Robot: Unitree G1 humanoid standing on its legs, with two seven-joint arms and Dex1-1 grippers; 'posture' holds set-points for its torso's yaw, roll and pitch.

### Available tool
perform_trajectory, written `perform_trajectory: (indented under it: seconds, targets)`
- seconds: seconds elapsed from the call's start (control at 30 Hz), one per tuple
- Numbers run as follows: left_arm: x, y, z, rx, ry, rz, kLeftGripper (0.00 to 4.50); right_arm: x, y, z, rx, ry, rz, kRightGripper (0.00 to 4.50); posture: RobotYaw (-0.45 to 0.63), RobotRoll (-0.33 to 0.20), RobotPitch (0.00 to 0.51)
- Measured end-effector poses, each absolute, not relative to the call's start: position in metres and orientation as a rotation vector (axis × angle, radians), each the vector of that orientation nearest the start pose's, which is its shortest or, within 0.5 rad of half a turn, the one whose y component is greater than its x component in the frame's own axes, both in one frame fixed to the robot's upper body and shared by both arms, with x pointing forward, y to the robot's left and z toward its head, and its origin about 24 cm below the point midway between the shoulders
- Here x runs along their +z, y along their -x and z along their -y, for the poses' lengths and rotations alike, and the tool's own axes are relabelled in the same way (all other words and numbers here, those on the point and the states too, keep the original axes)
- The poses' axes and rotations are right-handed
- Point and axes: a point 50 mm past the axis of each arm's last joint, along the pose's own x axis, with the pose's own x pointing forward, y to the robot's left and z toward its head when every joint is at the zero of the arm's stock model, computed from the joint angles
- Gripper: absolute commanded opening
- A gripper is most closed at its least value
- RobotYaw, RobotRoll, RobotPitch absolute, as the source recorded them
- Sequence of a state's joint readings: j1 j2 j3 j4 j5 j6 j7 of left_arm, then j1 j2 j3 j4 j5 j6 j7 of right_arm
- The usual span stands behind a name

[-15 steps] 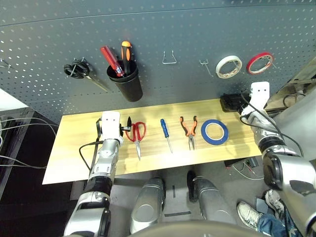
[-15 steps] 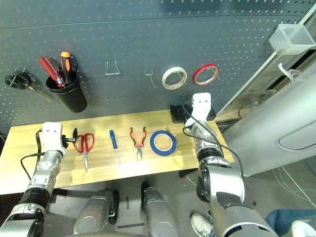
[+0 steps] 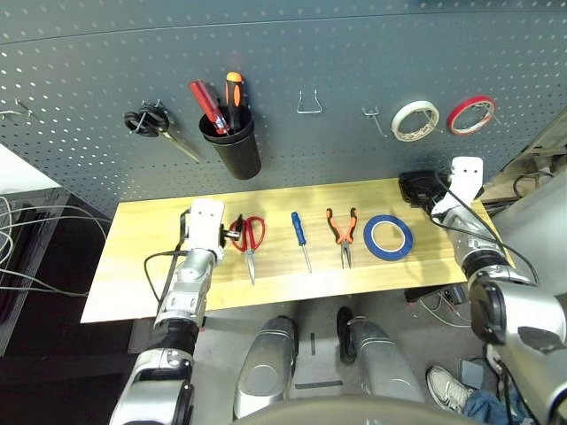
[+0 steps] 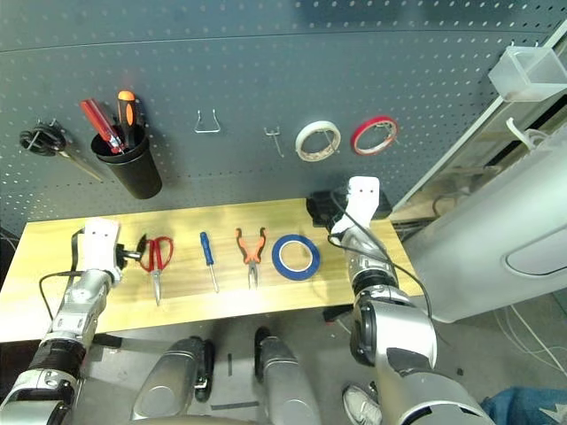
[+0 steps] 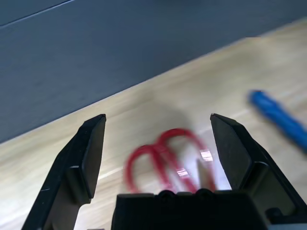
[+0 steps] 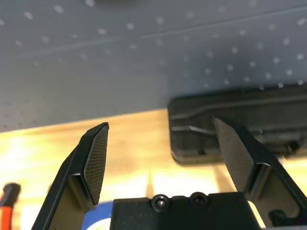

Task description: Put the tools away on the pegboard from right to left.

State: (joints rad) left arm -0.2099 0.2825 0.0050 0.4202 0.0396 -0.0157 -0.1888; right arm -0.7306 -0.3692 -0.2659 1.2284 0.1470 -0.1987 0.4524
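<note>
**All four tools on the tabletop, both claws wide and empty**

Tools lie in one row on the wooden tabletop [image 3: 142, 266], spaced apart, handles toward the pegboard [image 3: 354, 53]. Looks staged for a right-to-left pick.

- Blue tape roll [image 3: 387, 237]: flat ring, lying on its face, rightmost. First to go by the task order.
- Orange-handled pliers [image 3: 341, 230]: rubbery grips, dark metal nose pointing at the robot.
- Blue-handled screwdriver [image 3: 299, 232]: slim, thin steel shaft.
- Red-handled scissors [image 3: 247, 239]: looped plastic handles, closed blades.

Right claw [image 6: 163, 153]: fingers spread wide, nothing between them, textured pads. It sits near the blue tape roll, facing a black box [image 3: 418, 188] at the back edge of the tabletop. Likely positioned to take the tape.

Left claw [image 5: 158, 153]: also wide, empty, aimed at the scissors just ahead. Blurred there, so contact is hard to rule out; probably apart.

Pegboard: dark grey perforated sheet. Empty wire hooks [image 3: 308, 104] next to the white tape roll [image 3: 414, 119] and red tape roll [image 3: 469, 113]. Black cup [image 3: 234, 152] already holds two screwdrivers.
</note>
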Motion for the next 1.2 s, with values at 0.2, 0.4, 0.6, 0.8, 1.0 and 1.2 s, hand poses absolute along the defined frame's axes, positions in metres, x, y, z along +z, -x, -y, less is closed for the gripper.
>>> perform_trajectory:
  seconds: [0.2,0.4,0.6,0.8,1.0,1.2]
  targets:
    - [0.019,-0.289,-0.186,-0.229,-0.287,-0.197,4.45,0.023,-0.341,0.248,0.175,-0.046,-0.307,4.50,0.14,0.000,0.245]
    - [0.020,-0.284,-0.164,-0.357,-0.304,-0.185,4.45,0.010,-0.335,0.240,0.223,-0.026,-0.396,4.50,0.14,0.000,0.271]
    - [0.016,-0.272,-0.149,-0.467,-0.337,-0.184,4.45,-0.002,-0.327,0.241,0.212,-0.014,-0.455,4.50,0.14,0.000,0.308]
    - [0.016,-0.263,-0.135,-0.584,-0.381,-0.171,4.45,-0.005,-0.325,0.238,0.215,0.024,-0.475,4.50,0.15,0.000,0.331]
    - [0.017,-0.257,-0.126,-0.659,-0.409,-0.152,4.50,-0.004,-0.326,0.237,0.211,0.041,-0.486,3.82,0.15,0.000,0.335]
    - [0.019,-0.258,-0.124,-0.665,-0.414,-0.140,4.50,-0.003,-0.327,0.238,0.202,0.049,-0.499,1.77,0.15,0.000,0.322]
